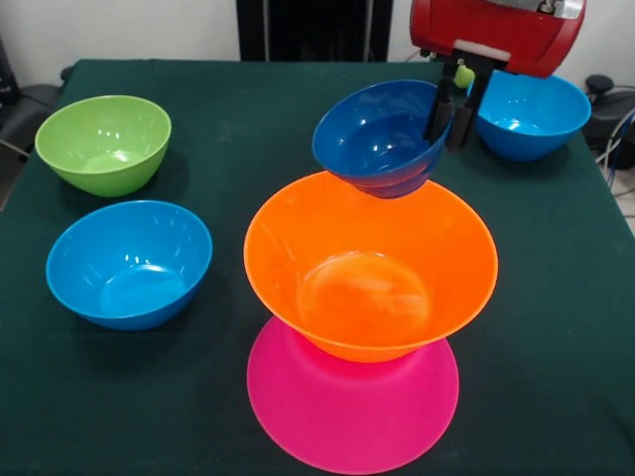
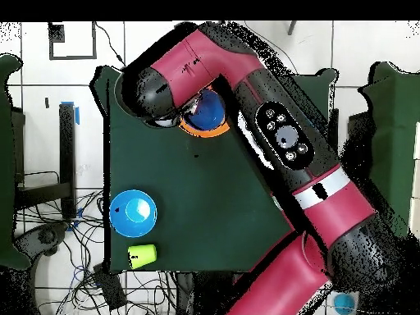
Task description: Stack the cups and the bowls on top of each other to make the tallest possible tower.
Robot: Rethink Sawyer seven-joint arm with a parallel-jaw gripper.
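To the gripper's (image 1: 451, 109) left sit the green bowl (image 1: 103, 143) and a blue bowl (image 1: 129, 264), while its fingers pinch the rim of the tilted dark-blue bowl (image 1: 382, 139), above the orange bowl (image 1: 370, 264) on the upturned pink bowl (image 1: 352, 416).

A dark green cloth (image 1: 149, 397) is spread over the table. A pale wall (image 1: 119, 30) is seen behind; white floor tiles (image 2: 148, 37) and tangled cables (image 2: 57, 238) are seen below.

Robot lab setup: counter (image 1: 556, 327) draped in dark green cloth, red robot arm (image 2: 271, 131) reaching over it, loose cables (image 2: 70, 234) tangled on a white tiled floor (image 2: 148, 37) around.
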